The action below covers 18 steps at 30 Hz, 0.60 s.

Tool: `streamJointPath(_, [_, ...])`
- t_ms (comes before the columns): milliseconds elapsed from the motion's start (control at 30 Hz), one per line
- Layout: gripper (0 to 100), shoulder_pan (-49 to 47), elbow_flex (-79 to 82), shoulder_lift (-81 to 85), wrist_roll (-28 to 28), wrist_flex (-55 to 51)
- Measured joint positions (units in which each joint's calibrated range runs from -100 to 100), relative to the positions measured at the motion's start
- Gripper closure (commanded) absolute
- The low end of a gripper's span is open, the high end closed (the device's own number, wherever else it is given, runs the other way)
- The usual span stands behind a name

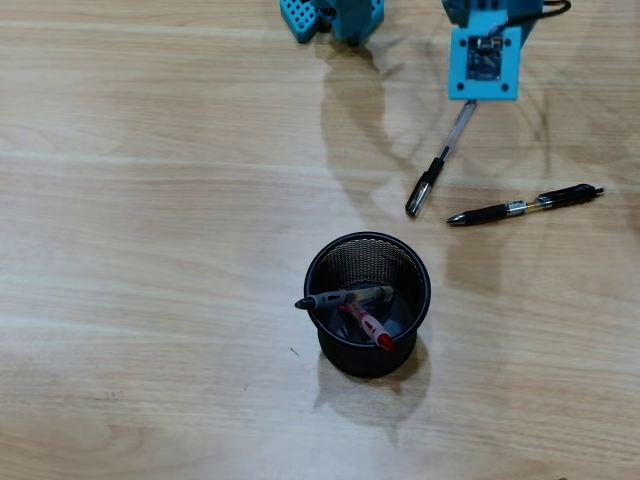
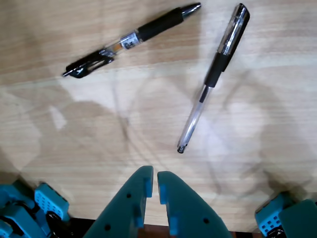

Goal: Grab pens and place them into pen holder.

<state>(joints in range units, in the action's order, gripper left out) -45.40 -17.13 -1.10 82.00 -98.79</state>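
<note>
Two pens lay on the wooden table (image 1: 150,200): clear-barrelled pen (image 2: 210,82), black pen (image 2: 133,39). The gripper (image 2: 152,181) hovered empty, fingers pressed nearly together.

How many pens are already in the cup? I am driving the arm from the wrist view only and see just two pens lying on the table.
Observer: Two. In the overhead view a dark grey pen and a red pen lean inside the black mesh cup.
Operator: Where is the cup from my two pens?
Observer: Overhead, it stands below and left of the clear pen and the black pen, touching neither.
Operator: Is the gripper over a pen?
Observer: Overhead, the arm's blue camera mount covers the clear pen's upper end; the gripper shows only in your view, nearly shut, holding nothing.
</note>
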Motion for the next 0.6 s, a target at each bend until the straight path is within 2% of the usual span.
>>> streamJointPath(200, [72,1.5,0.2,-0.8,0.1,0.0])
streamJointPath(600, [71,1.9,4.4,-8.4,0.1,0.0])
